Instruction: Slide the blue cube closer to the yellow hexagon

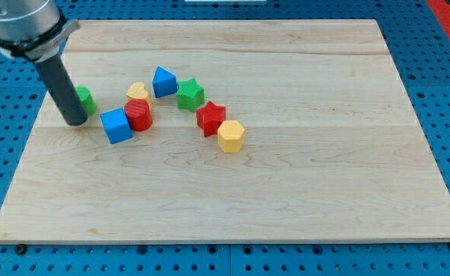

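The blue cube point(116, 126) lies left of the board's middle, touching a red cylinder point(139, 114) on its right. The yellow hexagon point(231, 136) lies further to the view's right, just below a red star point(210, 117). My tip point(75, 120) stands on the board a short way left of the blue cube, apart from it, and in front of a green block point(85, 100) that it partly hides.
A yellow heart-like block point(137, 91), a blue block with a peaked top point(163, 81) and a green star point(190, 94) lie in an arc above the cube and hexagon. The wooden board point(286, 192) rests on a blue perforated table.
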